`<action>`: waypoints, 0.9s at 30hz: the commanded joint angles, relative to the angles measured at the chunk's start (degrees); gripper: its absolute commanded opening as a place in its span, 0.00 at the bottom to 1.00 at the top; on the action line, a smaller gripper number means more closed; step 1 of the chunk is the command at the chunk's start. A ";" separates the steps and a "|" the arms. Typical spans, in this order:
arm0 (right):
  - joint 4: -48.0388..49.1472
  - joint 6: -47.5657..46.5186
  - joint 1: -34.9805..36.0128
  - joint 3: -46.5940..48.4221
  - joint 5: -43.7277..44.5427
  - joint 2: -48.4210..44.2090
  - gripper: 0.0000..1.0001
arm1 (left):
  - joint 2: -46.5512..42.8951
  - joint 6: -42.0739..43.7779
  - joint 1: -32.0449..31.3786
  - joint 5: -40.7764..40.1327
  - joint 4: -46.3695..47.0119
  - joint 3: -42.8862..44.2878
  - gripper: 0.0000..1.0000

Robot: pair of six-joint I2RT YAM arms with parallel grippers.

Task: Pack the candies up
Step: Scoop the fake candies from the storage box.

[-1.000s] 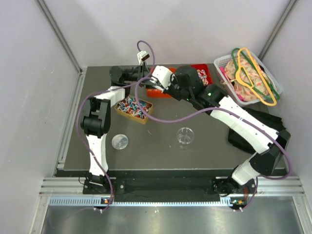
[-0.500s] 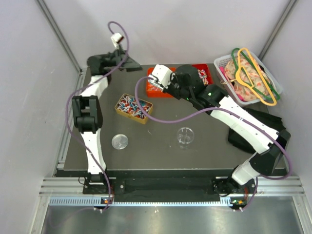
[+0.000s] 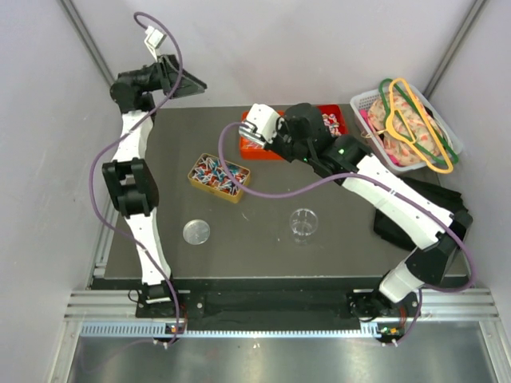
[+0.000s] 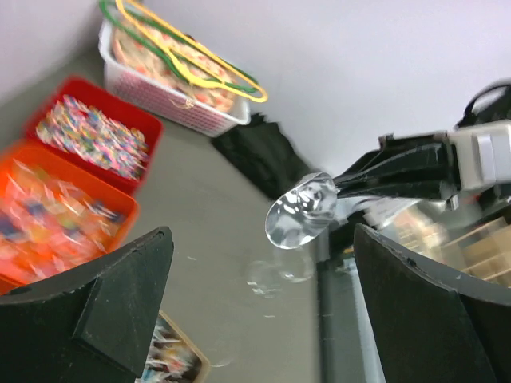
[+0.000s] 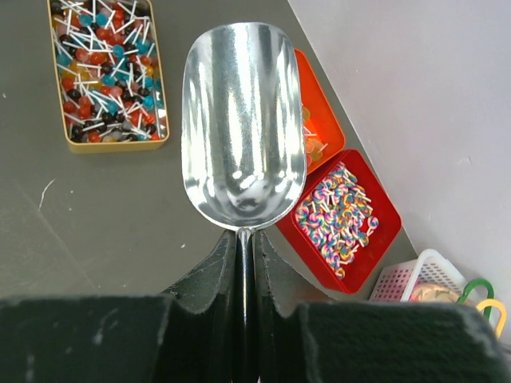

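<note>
The right gripper (image 5: 245, 243) is clamped on the handle of an empty scoop (image 5: 243, 120). It holds the bowl tipped downward at 11 o'clock on the table, over the orange tray's (image 5: 315, 112) edge, likely poised to dip into the candies (image 5: 108, 72), which lie in the tin (image 5: 112, 146) at 9 o'clock. The left gripper (image 3: 182, 80) hangs high at the far 10 o'clock corner, jaws spread wide and empty, probably parked clear of the scoop's path. A second ago it was lower, near the orange tray, with its jaws about a third closed, while the right arm has hardly moved.
</note>
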 commanded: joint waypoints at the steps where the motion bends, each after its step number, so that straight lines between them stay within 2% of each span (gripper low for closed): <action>1: 1.64 1.15 1.14 2.73 0.08 -0.48 0.00 | -13.45 25.04 0.49 -3.44 -12.65 0.97 0.99; 2: 1.47 1.33 1.14 2.73 0.08 -0.66 0.00 | -17.64 41.72 0.84 -5.64 -22.20 -0.26 0.99; 3: 1.29 1.33 1.06 2.73 0.17 -0.75 0.00 | -20.12 53.63 1.28 -12.19 -45.44 -1.41 0.99; 4: 1.20 1.24 1.14 2.47 0.69 -0.83 0.00 | -22.76 67.32 1.28 -17.74 -61.59 -1.68 0.99; 5: 1.29 1.15 1.14 2.12 0.79 -1.36 0.00 | -27.39 87.47 0.50 -23.36 -69.06 -2.99 0.99; 6: 1.29 0.89 1.23 1.94 0.87 -1.71 0.00 | -29.53 92.11 -0.90 -30.99 -70.96 -5.61 0.99; 7: 1.29 0.19 1.14 1.68 1.31 -1.97 0.00 | -31.12 92.94 -1.09 -32.98 -68.63 -11.03 0.99; 8: 1.03 -0.16 1.14 1.59 1.40 -2.24 0.00 | -31.92 94.52 -1.01 -34.65 -69.22 -12.04 0.99; 11: 0.33 -1.39 1.14 2.02 1.32 -2.24 0.00 | -30.61 104.42 -1.36 -40.45 -81.76 -13.19 0.99; 13: -0.38 -2.18 1.23 2.46 1.22 -1.98 0.00 | -30.26 110.94 -1.44 -45.62 -87.30 -17.73 0.99; 14: -0.55 -2.62 1.23 2.90 1.23 -1.89 0.00 | -29.73 116.36 -1.53 -47.57 -88.20 -19.68 0.99; 17: -0.99 -3.33 1.23 3.78 0.96 -1.01 0.00 | -27.62 123.77 -1.53 -52.76 -90.93 -26.63 0.97; 22: -3.62 -3.95 1.40 6.06 -1.06 0.83 0.00 | -25.42 128.63 -1.18 -56.37 -89.01 -37.00 0.86; 23: -4.07 -4.03 1.67 6.50 -0.97 1.27 0.00 | -25.33 128.72 -1.09 -56.81 -87.70 -38.23 0.81; 27: -4.86 -5.26 3.07 7.12 -0.18 3.29 0.00 | -23.84 129.25 -1.01 -55.50 -87.94 -40.26 0.76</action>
